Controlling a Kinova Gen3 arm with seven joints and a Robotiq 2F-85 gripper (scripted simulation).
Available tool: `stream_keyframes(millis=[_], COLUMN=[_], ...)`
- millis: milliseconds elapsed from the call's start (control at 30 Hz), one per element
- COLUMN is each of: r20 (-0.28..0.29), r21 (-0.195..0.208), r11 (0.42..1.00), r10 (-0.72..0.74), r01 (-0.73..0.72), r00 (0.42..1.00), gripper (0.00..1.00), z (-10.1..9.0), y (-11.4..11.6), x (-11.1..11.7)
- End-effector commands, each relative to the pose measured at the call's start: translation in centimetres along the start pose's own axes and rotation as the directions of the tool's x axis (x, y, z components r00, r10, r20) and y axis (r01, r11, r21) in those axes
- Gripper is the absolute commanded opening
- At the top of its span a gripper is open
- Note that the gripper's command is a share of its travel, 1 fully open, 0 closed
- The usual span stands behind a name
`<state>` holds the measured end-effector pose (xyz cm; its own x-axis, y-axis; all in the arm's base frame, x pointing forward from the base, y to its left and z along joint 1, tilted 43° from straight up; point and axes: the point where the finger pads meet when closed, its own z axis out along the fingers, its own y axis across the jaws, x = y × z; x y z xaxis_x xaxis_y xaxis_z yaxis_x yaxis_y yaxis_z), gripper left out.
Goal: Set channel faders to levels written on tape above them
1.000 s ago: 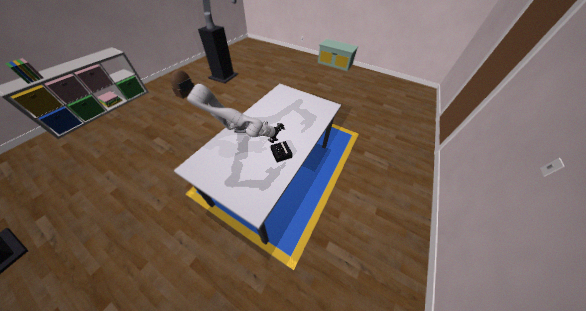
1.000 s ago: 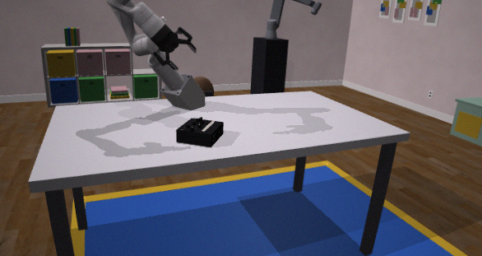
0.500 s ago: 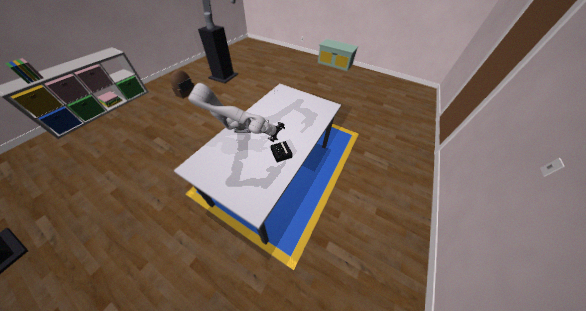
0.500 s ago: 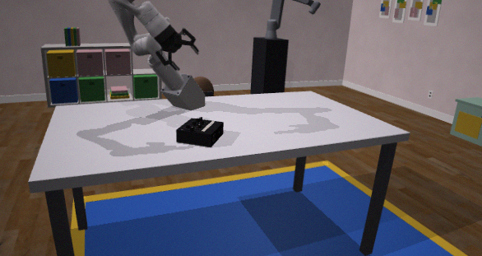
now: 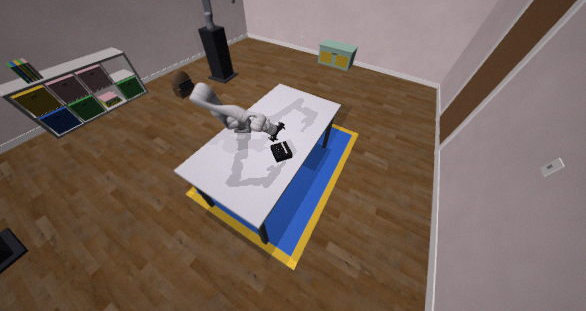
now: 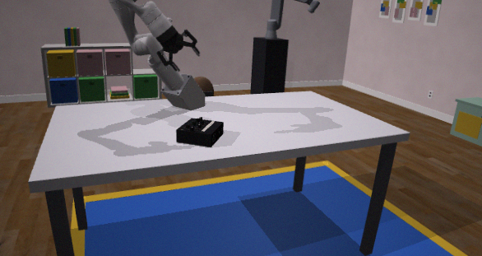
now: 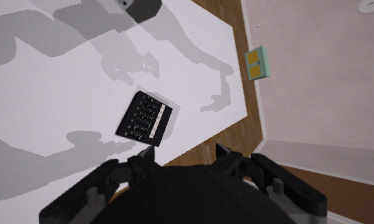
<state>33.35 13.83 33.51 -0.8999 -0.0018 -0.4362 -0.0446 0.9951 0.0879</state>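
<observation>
The black lighting desk (image 5: 281,157) (image 6: 194,138) (image 7: 165,123) stands upright on the white table (image 5: 215,173) (image 6: 288,142) (image 7: 83,107). A pale tape (image 5: 285,147) (image 6: 208,126) (image 7: 157,121) runs along one side of its top. Small dark faders and knobs (image 7: 146,113) stand in rows beside the tape. The writing, the scale marks and the cap lines are too small to read, so I cannot tell the fader levels. My gripper (image 5: 279,132) (image 6: 187,62) (image 7: 185,151) is open and empty. It hangs well above the table and the desk, touching neither.
The arm's grey base (image 6: 187,95) (image 7: 144,9) stands at the table's far edge, behind the desk. The desk lies near the table's front edge. Shadows of arms fall across the table top. A second arm on a black pedestal (image 5: 216,53) (image 6: 269,64) stands beyond the table.
</observation>
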Motion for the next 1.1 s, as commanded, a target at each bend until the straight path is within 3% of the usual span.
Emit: stream_keyframes(millis=[0, 267, 300, 833, 867, 1067], r20=[0.005, 0.005, 0.004, 0.004, 0.003, 0.003], r21=[0.01, 0.01, 0.049, 0.049, 0.088, 0.088], r11=[1.0, 1.0, 0.999, 0.999, 0.996, 0.996], r10=[0.008, 0.008, 0.002, 0.002, -0.005, -0.005], r01=[-0.008, -0.008, -0.002, -0.002, 0.004, 0.004], r00=[1.0, 1.0, 1.0, 1.0, 1.0, 1.0], gripper=[1.0, 1.0, 1.0, 1.0, 1.0, 1.0], z=[0.0, 0.0, 0.6, 0.6, 1.2, 1.2], y=[-0.3, -0.3, -0.4, -0.4, -0.5, -0.5], x=[-0.2, -0.2, 0.1, 0.1, 0.3, 0.3])
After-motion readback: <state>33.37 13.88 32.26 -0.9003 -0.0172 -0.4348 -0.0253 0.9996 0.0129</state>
